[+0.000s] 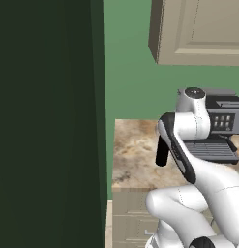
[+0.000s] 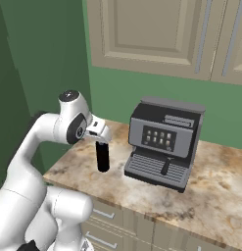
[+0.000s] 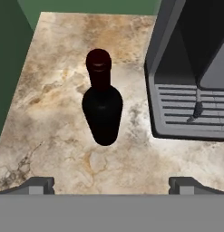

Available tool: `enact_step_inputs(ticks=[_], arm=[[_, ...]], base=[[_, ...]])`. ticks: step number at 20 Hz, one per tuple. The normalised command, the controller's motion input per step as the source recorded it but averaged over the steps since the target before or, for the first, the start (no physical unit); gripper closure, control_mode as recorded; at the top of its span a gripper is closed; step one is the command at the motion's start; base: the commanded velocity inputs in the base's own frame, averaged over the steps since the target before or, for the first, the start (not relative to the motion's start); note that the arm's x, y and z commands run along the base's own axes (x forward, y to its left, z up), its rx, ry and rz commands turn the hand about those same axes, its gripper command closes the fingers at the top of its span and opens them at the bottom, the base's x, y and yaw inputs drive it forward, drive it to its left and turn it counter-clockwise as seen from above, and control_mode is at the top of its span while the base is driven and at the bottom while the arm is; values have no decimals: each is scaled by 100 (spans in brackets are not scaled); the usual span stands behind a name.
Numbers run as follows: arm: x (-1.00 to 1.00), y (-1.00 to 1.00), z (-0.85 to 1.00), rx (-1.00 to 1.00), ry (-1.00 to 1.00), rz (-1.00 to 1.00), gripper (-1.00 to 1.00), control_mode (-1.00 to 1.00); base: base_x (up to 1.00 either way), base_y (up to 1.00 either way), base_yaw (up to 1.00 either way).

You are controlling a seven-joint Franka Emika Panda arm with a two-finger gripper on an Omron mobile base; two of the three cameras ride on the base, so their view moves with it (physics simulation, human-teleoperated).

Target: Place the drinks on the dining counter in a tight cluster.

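The tall slim black wine bottle (image 3: 103,102), glossy with a dark red cap, stands upright on the marbled beige-brown surface (image 3: 54,131), just beside the drip tray of a boxy grey coffee machine (image 2: 162,142). The gripper (image 3: 111,183) hangs above it with its jaws spread wide, holding nothing. The right base view shows the machine's button panel and pale panelled cabinets (image 2: 157,34) above; the left base view shows a dark green wall panel (image 1: 48,121) beside the surface.

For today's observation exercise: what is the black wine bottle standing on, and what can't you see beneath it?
The black wine bottle stands upright on the marbled counter, beside the coffee machine. The open tool hovers above. The stone directly beneath its base is covered.
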Motion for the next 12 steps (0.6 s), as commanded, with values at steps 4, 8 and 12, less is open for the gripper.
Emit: enact_step_inputs(ticks=[4,8,12], arm=[[33,-15,-8,11,2,0,-100,-100],[14,0,-34,8,-4,0,-100,-100],[2,0,-36,3,-5,0,-100,-100]], base=[[0,0,0],[0,0,0],[0,0,0]])
